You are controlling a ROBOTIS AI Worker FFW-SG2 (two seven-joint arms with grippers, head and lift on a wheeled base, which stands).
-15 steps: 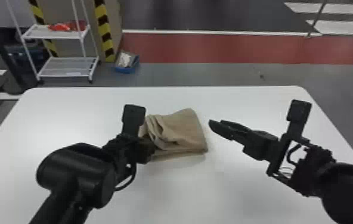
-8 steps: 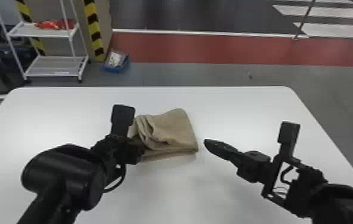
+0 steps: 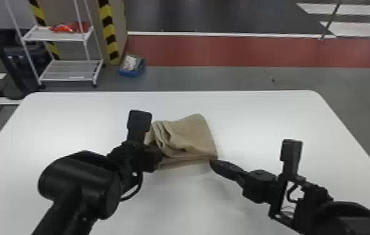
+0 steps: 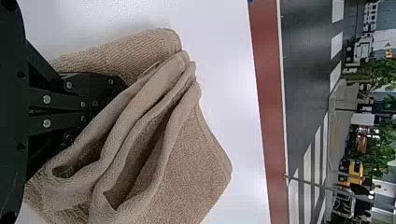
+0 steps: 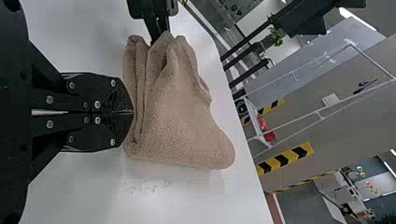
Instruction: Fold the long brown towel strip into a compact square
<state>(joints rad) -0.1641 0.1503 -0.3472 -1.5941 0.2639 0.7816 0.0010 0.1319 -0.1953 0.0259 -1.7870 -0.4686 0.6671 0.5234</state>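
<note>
- Left gripper (image 3: 156, 158): black fingers (image 4: 100, 84) close together, tips hidden in the folds
- Brown towel (image 4: 180, 154): bunched around the fingertips, pleats ahead of them
- White table (image 4: 229, 79), red floor band (image 4: 268, 93): beyond the fingers

Brown towel (image 3: 190, 132) on white table (image 3: 262, 122)

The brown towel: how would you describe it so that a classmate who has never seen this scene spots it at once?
Start with the white table. Look between the left gripper and the right gripper for the brown towel, folded into a thick, creased bundle. Its soft, layered cloth sets it apart from the hard black grippers.
</note>
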